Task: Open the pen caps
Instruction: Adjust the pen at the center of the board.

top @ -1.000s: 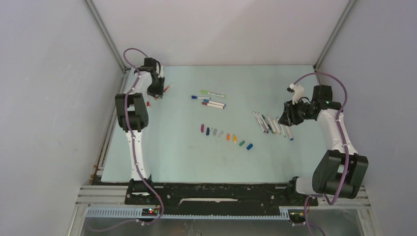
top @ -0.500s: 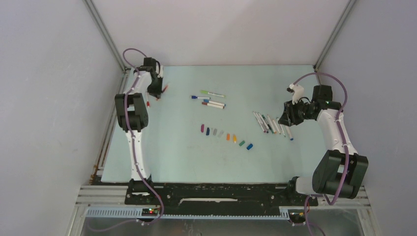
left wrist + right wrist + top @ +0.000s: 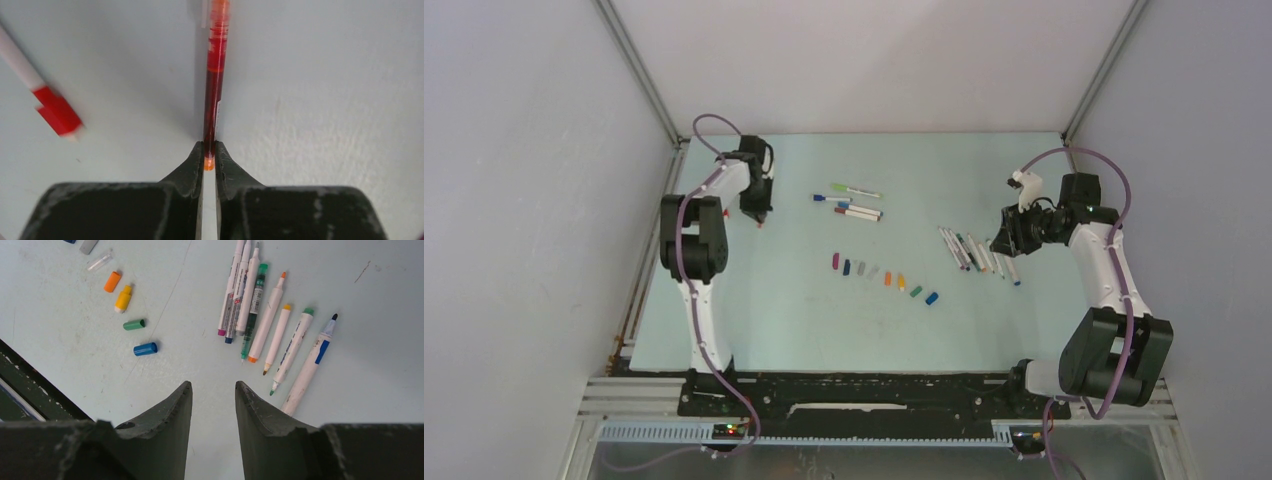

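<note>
The left gripper (image 3: 210, 150) has its two black fingers squeezed shut on the near end of a slim see-through red pen (image 3: 214, 90). Only the very tip of the pen sits between the fingers. The rest points straight away from them over the pale blue table (image 3: 325, 75). A white pen with a red end (image 3: 55, 112) lies off to the left, not touching the fingers.

I think the job now is to drag this red pen to a clearer spot and let it go. The hold is tiny, so the pen could slip. It is best to squeeze firmly, keep the pen level and pull straight along it, not sideways.

The right gripper (image 3: 212, 390) is far across the table, its fingers apart with nothing in them. Past them lie a row of open white pens (image 3: 270, 320) and some little loose caps (image 3: 123, 298).
</note>
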`<state>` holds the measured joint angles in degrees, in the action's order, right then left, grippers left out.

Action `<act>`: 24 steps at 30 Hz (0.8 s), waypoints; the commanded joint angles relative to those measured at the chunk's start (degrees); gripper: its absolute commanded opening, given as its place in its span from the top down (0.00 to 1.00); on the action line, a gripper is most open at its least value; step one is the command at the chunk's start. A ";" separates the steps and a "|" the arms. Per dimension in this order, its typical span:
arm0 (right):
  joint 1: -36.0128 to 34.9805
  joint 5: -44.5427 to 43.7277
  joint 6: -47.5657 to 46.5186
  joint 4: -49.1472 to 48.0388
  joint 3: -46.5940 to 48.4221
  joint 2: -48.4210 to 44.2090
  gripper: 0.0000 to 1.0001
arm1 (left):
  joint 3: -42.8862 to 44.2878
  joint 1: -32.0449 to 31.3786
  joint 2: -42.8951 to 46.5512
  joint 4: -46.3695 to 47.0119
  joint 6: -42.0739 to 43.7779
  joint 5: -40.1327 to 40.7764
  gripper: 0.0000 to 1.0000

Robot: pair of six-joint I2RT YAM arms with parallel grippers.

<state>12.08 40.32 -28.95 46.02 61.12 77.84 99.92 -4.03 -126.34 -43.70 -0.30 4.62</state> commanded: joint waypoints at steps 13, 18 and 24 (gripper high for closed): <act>-0.57 1.95 -0.85 0.65 1.33 -2.76 0.59 | -11.58 -2.03 9.92 2.48 -10.41 0.81 0.74; -0.47 1.96 -0.93 0.65 1.35 -2.86 0.59 | -8.16 -2.03 8.00 1.14 -9.19 1.62 0.73; -0.39 1.96 -0.93 0.65 1.34 -2.84 0.59 | -0.78 -2.05 3.47 -3.44 -7.59 2.95 0.73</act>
<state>11.79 41.28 -29.02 46.30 61.12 76.69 92.92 -6.24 -120.86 -44.38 -9.17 5.93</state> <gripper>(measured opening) 0.403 0.273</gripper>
